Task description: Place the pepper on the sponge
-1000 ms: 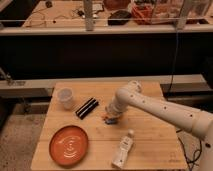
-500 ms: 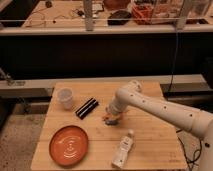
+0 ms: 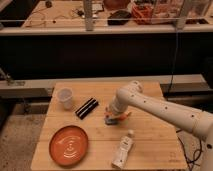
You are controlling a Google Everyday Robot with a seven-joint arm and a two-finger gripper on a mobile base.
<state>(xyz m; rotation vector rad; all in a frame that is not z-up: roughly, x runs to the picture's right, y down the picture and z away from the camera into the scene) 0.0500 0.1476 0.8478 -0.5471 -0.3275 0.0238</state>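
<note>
On the wooden table (image 3: 150, 140), the small blue-grey sponge (image 3: 108, 120) lies near the middle. My gripper (image 3: 114, 115) points down right over it, at the end of the white arm that reaches in from the right. The orange-red pepper (image 3: 123, 115) shows at the gripper's tip, just above the sponge's right edge. The gripper hides whether the pepper touches the sponge.
A black ridged block (image 3: 86, 107) lies left of the sponge, with a white cup (image 3: 65, 97) beyond it. A large orange plate (image 3: 69, 145) sits at the front left. A white bottle (image 3: 123, 148) lies in front of the gripper.
</note>
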